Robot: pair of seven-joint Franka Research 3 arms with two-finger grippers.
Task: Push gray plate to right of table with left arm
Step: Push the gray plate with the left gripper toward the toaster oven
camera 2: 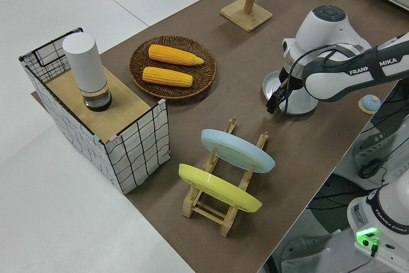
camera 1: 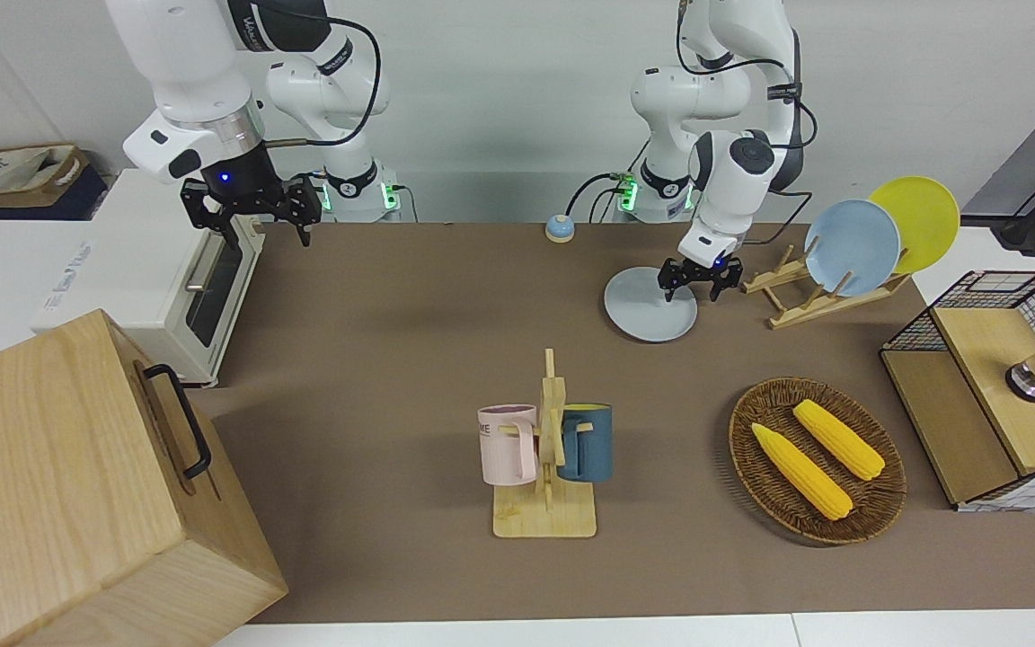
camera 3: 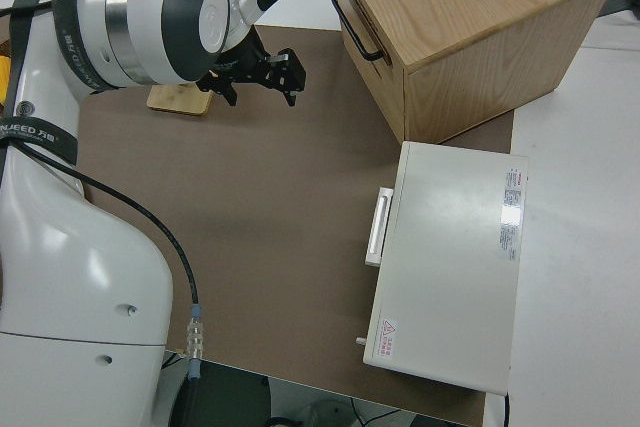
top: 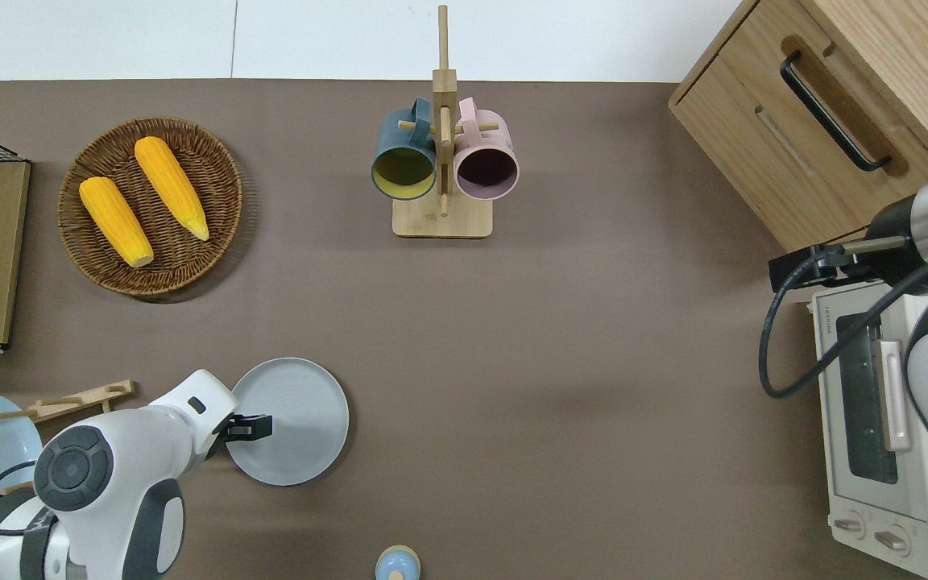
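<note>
The gray plate [camera 1: 643, 310] lies flat on the brown table [camera 1: 392, 359], near the robots and toward the left arm's end; it also shows in the overhead view [top: 299, 419] and in the left side view [camera 2: 295, 99]. My left gripper [camera 1: 695, 289] is low at the plate's rim on the left arm's end side, open, with one finger over the plate and the other outside the rim. It shows in the overhead view [top: 248, 427] and in the left side view [camera 2: 276, 101]. It holds nothing. My right gripper [camera 1: 268, 235] is open and parked.
A wooden rack holds a sky-blue plate [camera 1: 852, 247] and a yellow plate [camera 1: 917, 220] beside the gray plate. A wicker basket [camera 1: 756, 485] with two corn cobs, a mug stand [camera 1: 546, 517] and a small bell [camera 1: 559, 228] stand nearby. A toaster oven [camera 1: 122, 270] and a wooden box [camera 1: 77, 485] are at the right arm's end.
</note>
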